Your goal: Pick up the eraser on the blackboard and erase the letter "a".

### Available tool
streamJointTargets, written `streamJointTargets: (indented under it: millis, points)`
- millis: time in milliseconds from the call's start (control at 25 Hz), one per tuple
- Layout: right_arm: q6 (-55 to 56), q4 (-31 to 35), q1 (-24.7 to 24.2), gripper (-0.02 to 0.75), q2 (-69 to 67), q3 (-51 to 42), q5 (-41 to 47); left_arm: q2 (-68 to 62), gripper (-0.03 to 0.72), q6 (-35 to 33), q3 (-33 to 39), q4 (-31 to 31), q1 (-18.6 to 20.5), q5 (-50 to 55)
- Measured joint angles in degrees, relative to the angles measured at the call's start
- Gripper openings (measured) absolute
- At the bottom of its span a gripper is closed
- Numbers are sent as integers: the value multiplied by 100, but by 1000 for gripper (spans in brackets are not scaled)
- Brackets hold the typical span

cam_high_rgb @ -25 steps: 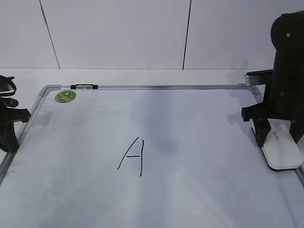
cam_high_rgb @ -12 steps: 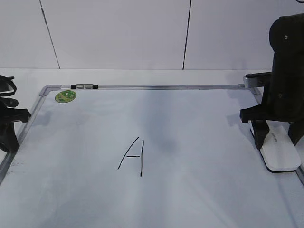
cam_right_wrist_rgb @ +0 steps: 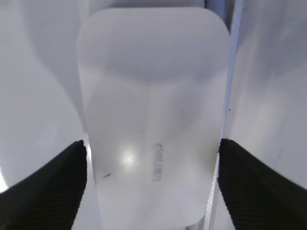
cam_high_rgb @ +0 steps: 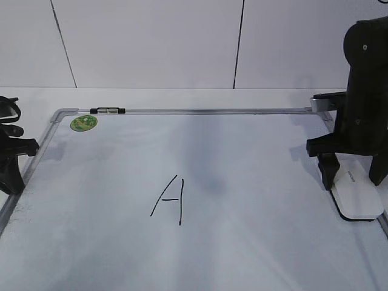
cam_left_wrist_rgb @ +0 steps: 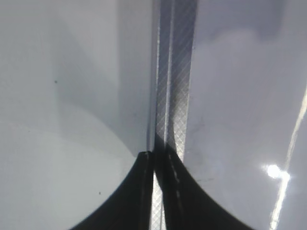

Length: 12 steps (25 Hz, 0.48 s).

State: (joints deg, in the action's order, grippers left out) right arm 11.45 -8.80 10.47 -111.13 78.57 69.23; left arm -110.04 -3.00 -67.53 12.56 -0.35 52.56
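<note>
Right end effector (cam_high_rgb: 353, 177) now straddles the eraser (cam_high_rgb: 358, 193), its two dark fingers (cam_right_wrist_rgb: 45, 184) spread open on either side of the white block and no longer pressing its flanks, as the right wrist view shows. Over the last second the arm has sunk lower: the fingers that held the eraser have come down with it and opened, and the eraser itself now lies in its place at the right edge of the blackboard (cam_high_rgb: 242, 242). That suggests the eraser has just been released and the retreat upward is the next thing due; nothing has been wiped.

Left end effector (cam_left_wrist_rgb: 154, 191) sits at the board's left frame with its fingers drawn together, holding nothing, and has not moved.

Out on the board the only writing is a tall angular "A" (cam_high_rgb: 168, 200) near the middle, well apart from the eraser. No lowercase letter can be found. A marker pen (cam_high_rgb: 107, 111) lies along the top frame beside the green sticker (cam_high_rgb: 83, 123).

Eraser's felt underside is hidden, its near end is cut off in the wrist view, and the right arm's bulk covers the board's corner.
</note>
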Motion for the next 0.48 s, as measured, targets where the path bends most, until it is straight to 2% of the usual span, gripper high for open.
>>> streamJointTargets:
  millis: [240, 480]
  points:
    - [0, 4, 0, 657, 0, 61, 11, 0, 24, -4, 0, 9, 0, -14]
    - [0, -103, 0, 637, 83, 710, 11, 0, 27, -4, 0, 9, 0, -14]
